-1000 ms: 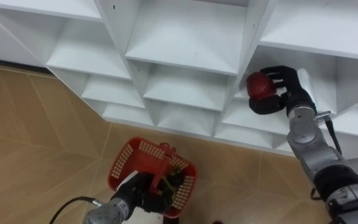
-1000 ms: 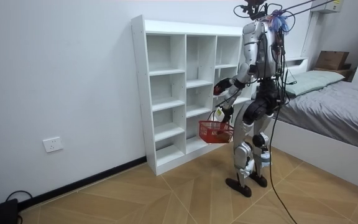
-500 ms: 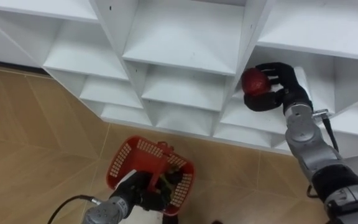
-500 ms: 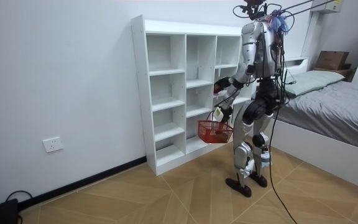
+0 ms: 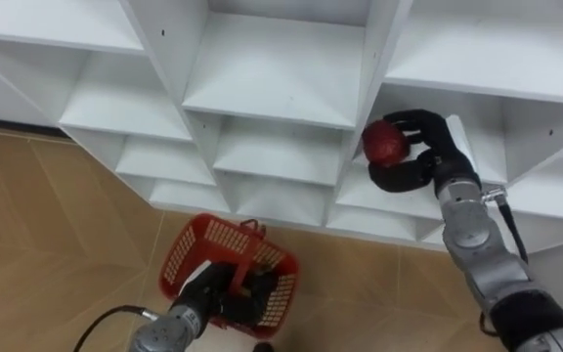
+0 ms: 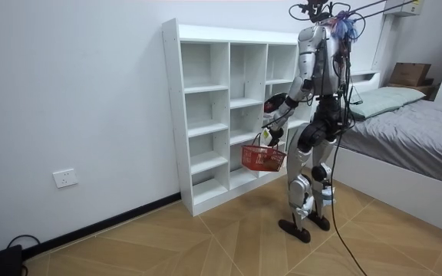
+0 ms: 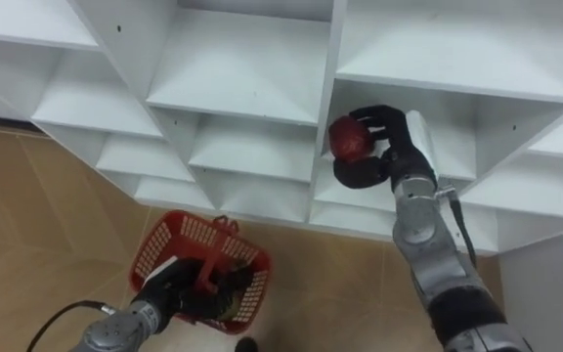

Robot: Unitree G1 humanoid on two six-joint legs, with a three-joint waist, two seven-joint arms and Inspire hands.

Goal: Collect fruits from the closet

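Fruit (image 5: 384,143): one piece, round, deep red, smooth-skinned with a faint sheen on its upper side; we take it for an apple but cannot confirm the kind. Location: in the right hand (image 5: 430,156), at the mouth of a compartment in the right-hand part of the closet (image 5: 281,73), clear of the shelf board below it.

Right hand: black, raised to the compartment, fingers wrapped over the top and far side of the fruit and thumb curled beneath it, so we see the fruit's left face only.

Closet: white, open-fronted, divided into square and oblong compartments; the ones we see hold nothing but the hand and its fruit.

Basket (image 5: 195,252): red plastic, latticed walls, red handle across the top. It hangs low in front of the closet's bottom shelves, over the wooden floor (image 5: 37,225). We note dark contents inside and cannot make them out.

Left hand (image 5: 211,291): lowered, fingers closed round the basket's handle.

Position: we see the robot standing upright, facing the closet, with a bed (image 6: 405,130) behind it at the room view's right.
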